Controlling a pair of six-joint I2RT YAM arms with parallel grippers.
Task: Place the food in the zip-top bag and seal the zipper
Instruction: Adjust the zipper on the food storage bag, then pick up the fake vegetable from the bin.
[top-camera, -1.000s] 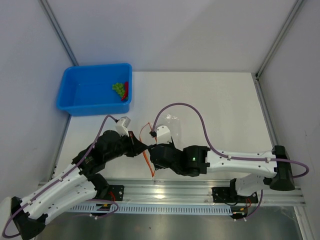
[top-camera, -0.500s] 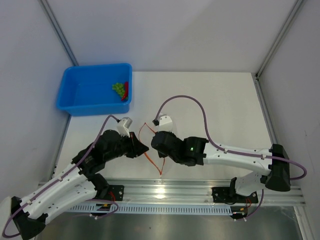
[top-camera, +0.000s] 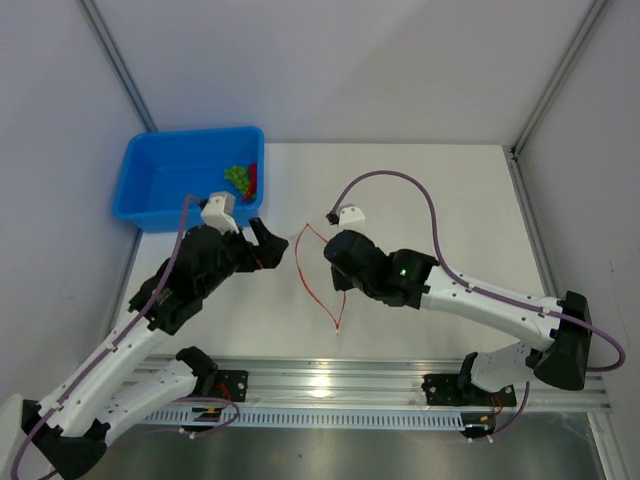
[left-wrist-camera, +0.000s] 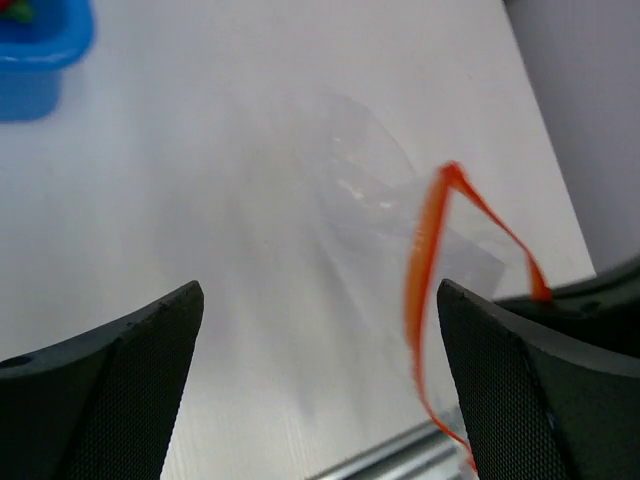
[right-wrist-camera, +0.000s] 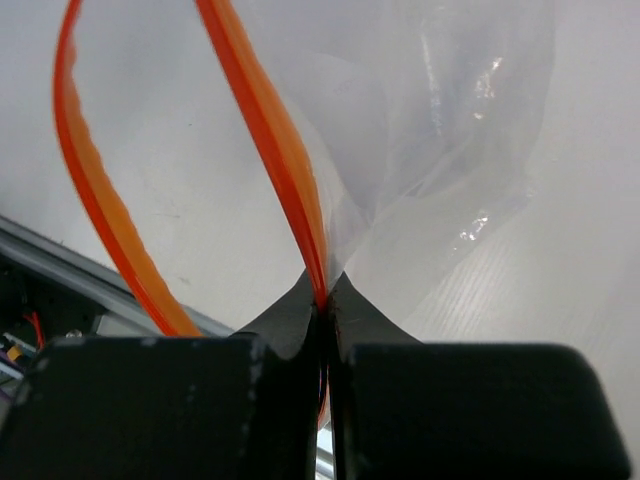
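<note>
Right wrist view: the right claw (right-wrist-camera: 325, 300) is clenched on the zipper (right-wrist-camera: 270, 140), holding the zip-top bag (right-wrist-camera: 450, 120) with its mouth agape. The left claw (left-wrist-camera: 320, 340) hangs released and empty. The mouth should be held wide and steady while the left fetches the grapes (top-camera: 237, 176) from the blue tub (top-camera: 160, 212).

White table (top-camera: 450, 200), blue tub (top-camera: 185, 212) at far-left corner
</note>
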